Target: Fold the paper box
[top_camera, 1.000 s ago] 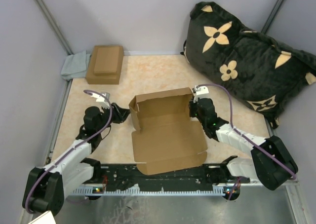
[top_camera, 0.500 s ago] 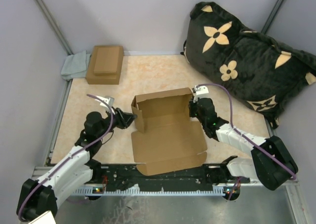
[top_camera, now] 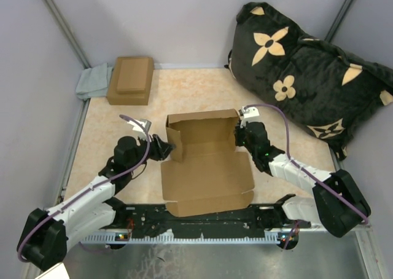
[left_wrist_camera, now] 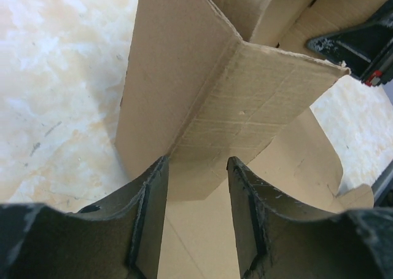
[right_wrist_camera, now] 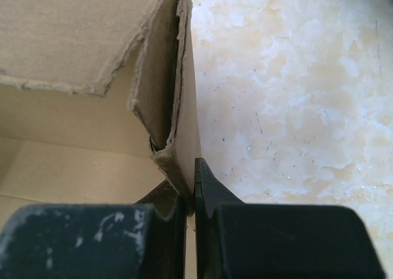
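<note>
The paper box (top_camera: 206, 168) lies half-formed in the middle of the table, with its back wall and side walls raised and the front lid flap flat toward the arm bases. My left gripper (top_camera: 167, 149) is at the box's left corner flap (left_wrist_camera: 245, 101). Its jaws stand open, the flap's lower end lies just ahead of the fingertips (left_wrist_camera: 158, 168), and nothing is pinched between them. My right gripper (top_camera: 241, 134) is shut on the doubled right wall (right_wrist_camera: 175, 107) of the box, and in the right wrist view the gripper (right_wrist_camera: 190, 184) clamps that wall's lower edge.
A stacked pair of smaller brown boxes (top_camera: 131, 79) sits at the back left beside a grey cloth (top_camera: 92, 82). A black cushion with cream flowers (top_camera: 307, 70) fills the back right corner. Grey walls enclose the table.
My left arm has reached right to the box's left corner, and the left flap now stands more upright against the back wall. Its jaws have widened. The right arm has not moved.
</note>
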